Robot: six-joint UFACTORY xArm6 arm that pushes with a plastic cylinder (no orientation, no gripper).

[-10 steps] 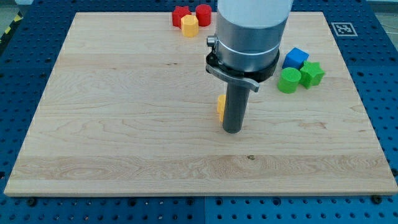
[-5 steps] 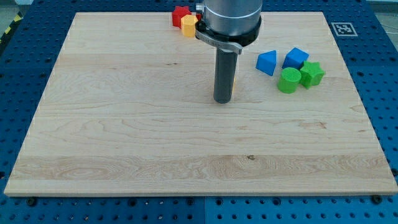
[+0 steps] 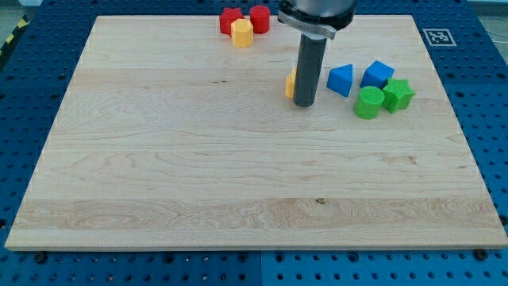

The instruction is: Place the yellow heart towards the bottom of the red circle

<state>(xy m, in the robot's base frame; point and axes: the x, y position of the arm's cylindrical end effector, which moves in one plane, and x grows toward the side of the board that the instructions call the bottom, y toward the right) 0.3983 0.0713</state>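
My tip (image 3: 305, 104) rests on the wooden board (image 3: 159, 159) with a yellow block (image 3: 290, 82), most likely the yellow heart though only a sliver shows, touching the rod on the view's left and largely hidden behind it; the rod has no jaws to spread or close. Up and to the view's left of my tip lie the red circle (image 3: 259, 18), a red block (image 3: 231, 19) and a yellow hexagon (image 3: 241, 32), clustered together. To the view's right of my tip sit a blue triangle (image 3: 340, 79), a blue cube (image 3: 378, 75), a green cylinder (image 3: 368, 103) and a green star (image 3: 398, 94).
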